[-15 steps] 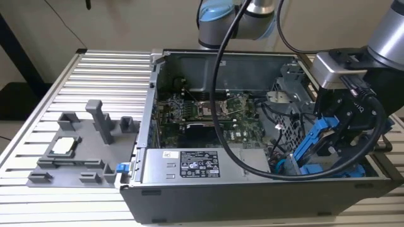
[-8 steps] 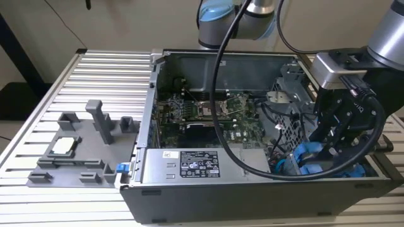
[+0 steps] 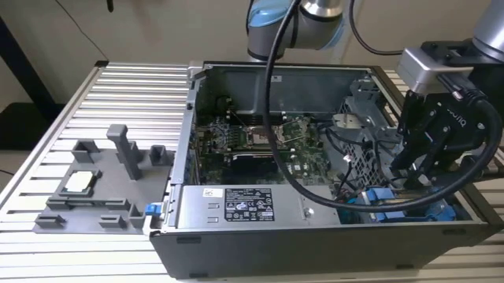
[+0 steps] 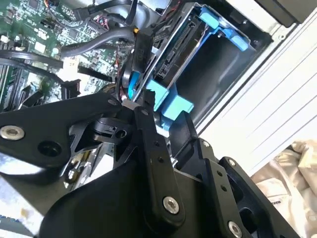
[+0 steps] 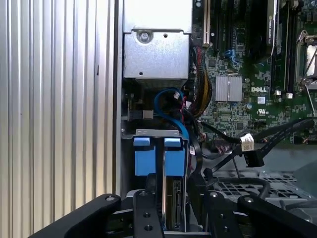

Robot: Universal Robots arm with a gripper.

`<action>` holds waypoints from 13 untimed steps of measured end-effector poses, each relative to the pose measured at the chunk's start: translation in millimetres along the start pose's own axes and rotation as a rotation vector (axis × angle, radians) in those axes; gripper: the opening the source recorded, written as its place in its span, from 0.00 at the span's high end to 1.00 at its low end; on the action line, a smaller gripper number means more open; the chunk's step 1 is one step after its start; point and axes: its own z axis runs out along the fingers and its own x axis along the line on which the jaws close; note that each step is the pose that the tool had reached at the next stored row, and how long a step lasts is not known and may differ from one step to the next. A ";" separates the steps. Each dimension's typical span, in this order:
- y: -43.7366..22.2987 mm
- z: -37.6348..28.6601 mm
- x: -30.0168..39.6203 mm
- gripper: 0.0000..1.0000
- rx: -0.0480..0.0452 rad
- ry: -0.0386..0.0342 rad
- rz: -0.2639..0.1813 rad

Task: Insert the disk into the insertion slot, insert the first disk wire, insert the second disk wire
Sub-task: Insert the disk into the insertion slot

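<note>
The disk [image 3: 391, 204], framed by its blue carrier bracket, lies in the insertion slot [image 3: 360, 154] at the case's front corner, on the exterior view's right. My black gripper [image 3: 417, 171] reaches down into the case right over the disk's end. In the second wrist view the gripper [image 4: 161, 111] sits against the blue bracket [image 4: 171, 105], and the disk's connector edge [image 4: 174, 57] is bare. A blue wire [image 4: 130, 88] with a black plug [image 4: 141, 49] hangs just beside that edge. In the first wrist view the blue wire [image 5: 171, 110] loops above the two blue bracket tabs [image 5: 143, 159].
The open computer case [image 3: 236, 236] holds a green motherboard [image 3: 260, 138], a silver power supply [image 3: 236, 206] and loose black cables [image 5: 247, 144]. A thick black hose [image 3: 315, 188] from the arm droops across the case. A grey fixture plate [image 3: 94, 183] lies on the slatted table.
</note>
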 end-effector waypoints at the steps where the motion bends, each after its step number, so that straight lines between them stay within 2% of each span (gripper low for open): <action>1: 0.1 -4.9 0.0 0.60 -0.0001 0.0001 0.000; 5: 0.6 -22.8 -0.1 0.60 -0.0001 0.0005 0.000; 6: 0.6 -25.7 -0.3 0.60 -0.0001 0.0010 0.000; 7: 0.7 -25.9 -0.5 0.60 0.0013 0.0011 0.000; 8: 1.4 -25.8 -0.5 0.60 0.0112 -0.0014 0.000; 12: 3.5 -25.9 -0.5 0.60 0.0777 -0.0289 -0.001; 13: 3.9 -25.9 -0.5 0.60 0.0952 -0.0339 -0.001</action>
